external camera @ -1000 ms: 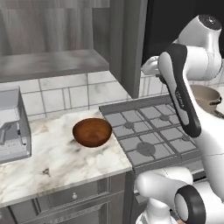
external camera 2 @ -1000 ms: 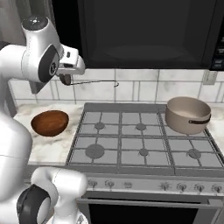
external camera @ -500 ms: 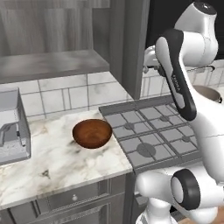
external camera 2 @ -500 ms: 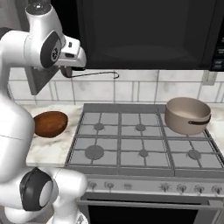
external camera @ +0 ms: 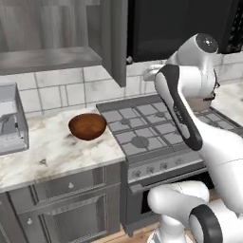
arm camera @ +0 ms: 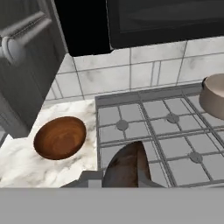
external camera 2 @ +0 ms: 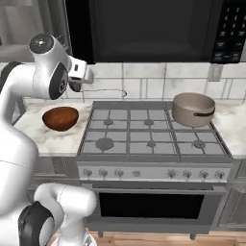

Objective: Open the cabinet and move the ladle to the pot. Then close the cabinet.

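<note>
One thing sits in the gripper point(external camera 2: 77, 86): the ladle point(external camera 2: 103, 90). The jaws are clenched on it at or near the cup end, and the exact contact spot is too small to make out. In the right base view the thin handle juts out sideways from the fingers, roughly level, towards the pot side. In the hand view the rounded cup shows right at the fingers.

I judge the ladle to be light and stiff, with hard, smooth metal that could twist in a narrow pinch. Its long free handle gives it leverage, so a hold close to the cup looks sensible, and quick swings could make it pivot.

Below and just ahead of the fingers lies the stove point(arm camera: 175, 131). A wooden bowl point(arm camera: 60, 137) rests on the counter off to one side. Farther out across the burners, well apart from the fingers, stands the pot point(external camera 2: 193, 109), open-topped and empty as far as I can see. Behind the bowl side, the cabinet point(arm camera: 26, 65) hangs with its door swung open.
</note>
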Available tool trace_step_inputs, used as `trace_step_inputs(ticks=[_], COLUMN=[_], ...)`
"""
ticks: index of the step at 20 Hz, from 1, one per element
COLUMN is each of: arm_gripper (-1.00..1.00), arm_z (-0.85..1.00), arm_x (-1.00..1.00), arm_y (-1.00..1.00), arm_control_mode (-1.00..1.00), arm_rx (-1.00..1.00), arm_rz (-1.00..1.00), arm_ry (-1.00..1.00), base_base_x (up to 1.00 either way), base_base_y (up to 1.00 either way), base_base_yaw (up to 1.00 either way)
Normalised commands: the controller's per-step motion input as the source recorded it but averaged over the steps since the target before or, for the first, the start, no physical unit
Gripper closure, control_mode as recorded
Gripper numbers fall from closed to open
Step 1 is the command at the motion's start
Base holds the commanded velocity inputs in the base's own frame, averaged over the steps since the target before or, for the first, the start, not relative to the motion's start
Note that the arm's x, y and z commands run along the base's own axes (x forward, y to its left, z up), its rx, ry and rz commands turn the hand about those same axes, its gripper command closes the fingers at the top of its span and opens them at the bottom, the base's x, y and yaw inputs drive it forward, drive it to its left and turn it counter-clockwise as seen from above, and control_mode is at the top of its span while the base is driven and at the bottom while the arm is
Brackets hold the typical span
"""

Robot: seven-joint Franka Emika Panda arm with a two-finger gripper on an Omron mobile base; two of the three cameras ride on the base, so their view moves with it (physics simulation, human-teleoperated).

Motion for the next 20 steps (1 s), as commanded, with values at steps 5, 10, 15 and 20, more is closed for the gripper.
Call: trace_step_inputs(ticks=[5,10,15,20], arm_gripper=[1.0,1.0,1.0,1.0], arm_z=[0.0,0.0,0.0,0.0], arm_x=[0.0,0.0,0.0,0.0], arm_y=[0.0,0.0,0.0,0.0], arm_control_mode=[1.0,1.0,1.0,1.0], arm_rx=[0.0,0.0,0.0,0.0], arm_rz=[0.0,0.0,0.0,0.0], arm_ry=[0.0,0.0,0.0,0.0], base_base_x=[-0.97,-0.51,-0.16,0.0], base_base_y=[-1.0,-1.0,-1.0,-1.0], base_base_yaw=[-0.04,-0.1,-0.25,-0.56])
